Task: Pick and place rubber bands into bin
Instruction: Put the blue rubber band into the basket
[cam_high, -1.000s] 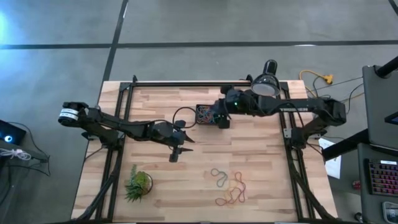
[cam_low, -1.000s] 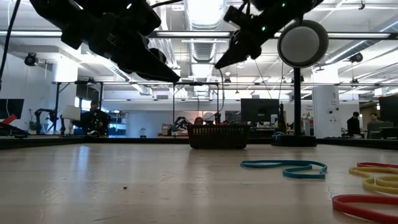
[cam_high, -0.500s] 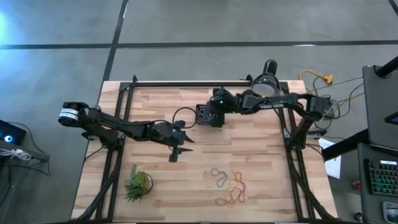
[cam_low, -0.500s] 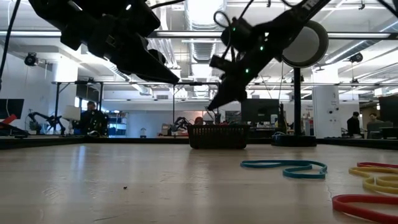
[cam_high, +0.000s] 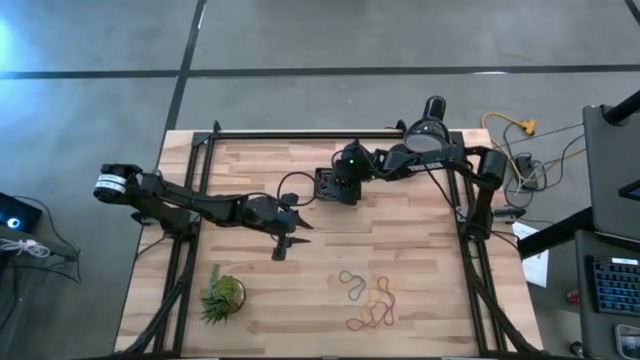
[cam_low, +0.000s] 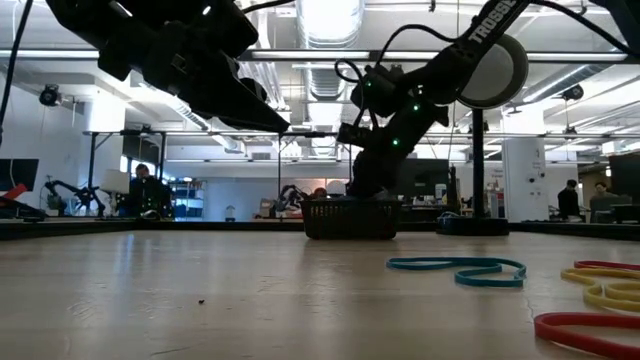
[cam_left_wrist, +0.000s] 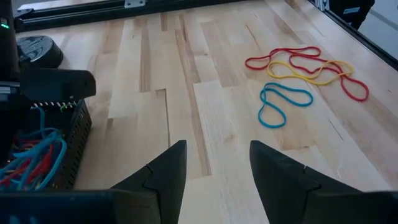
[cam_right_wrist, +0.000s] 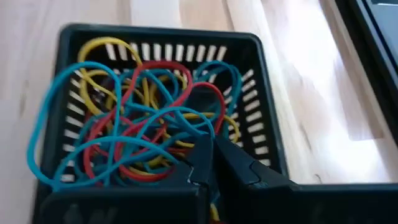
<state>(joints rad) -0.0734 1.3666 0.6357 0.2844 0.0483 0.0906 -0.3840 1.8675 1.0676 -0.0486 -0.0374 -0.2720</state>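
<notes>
Lowered since the earlier frame, the right gripper (cam_right_wrist: 208, 163) sits clenched inside the bin (cam_high: 327, 184) among rubber bands (cam_right_wrist: 134, 121).
Left gripper (cam_left_wrist: 214, 163) hangs released above the wooden table (cam_high: 420, 250); loose bands (cam_high: 368, 300) lie close together; workshop beyond.

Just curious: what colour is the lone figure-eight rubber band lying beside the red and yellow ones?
Blue rubber band, clearest in the left wrist view.

Dark jointed arms, green lights, white lettering

Bin (cam_left_wrist: 43, 149) cut off at frame edge
</notes>
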